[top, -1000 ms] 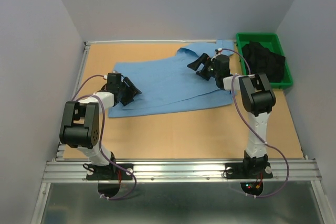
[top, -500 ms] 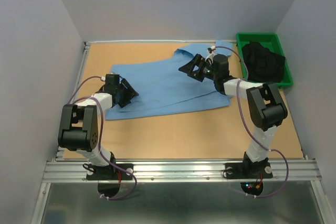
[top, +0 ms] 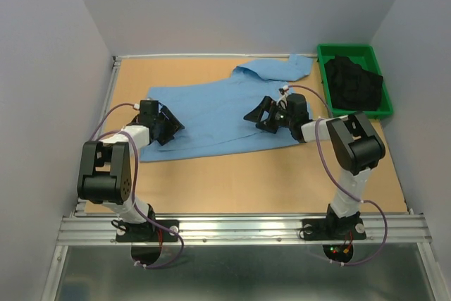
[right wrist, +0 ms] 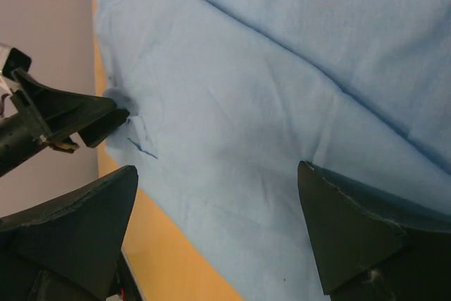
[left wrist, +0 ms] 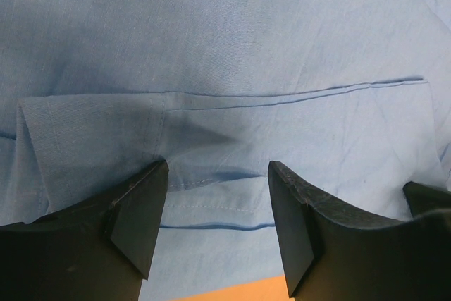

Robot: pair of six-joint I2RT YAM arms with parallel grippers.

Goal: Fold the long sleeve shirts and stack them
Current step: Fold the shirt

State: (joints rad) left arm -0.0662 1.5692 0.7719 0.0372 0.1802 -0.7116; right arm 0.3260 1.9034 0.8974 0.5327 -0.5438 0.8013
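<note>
Where plain grey walls box in a matte tan table (top: pixel 282 174), a thin, lightly creased light blue dress shirt (top: pixel 211 114) lies spread across its far half. The left gripper (top: pixel 173 119) and right gripper (top: pixel 255 114) sit over it, jaws apart, grasping nothing.

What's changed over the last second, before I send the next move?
The right gripper swung from the collar end back toward the near side and now sits low over the middle of the light blue dress shirt, jaws wide open. The left gripper edged left, and the shirt seems to have shifted slightly with it. Nothing was grasped or released. The green bin stayed put.
</note>
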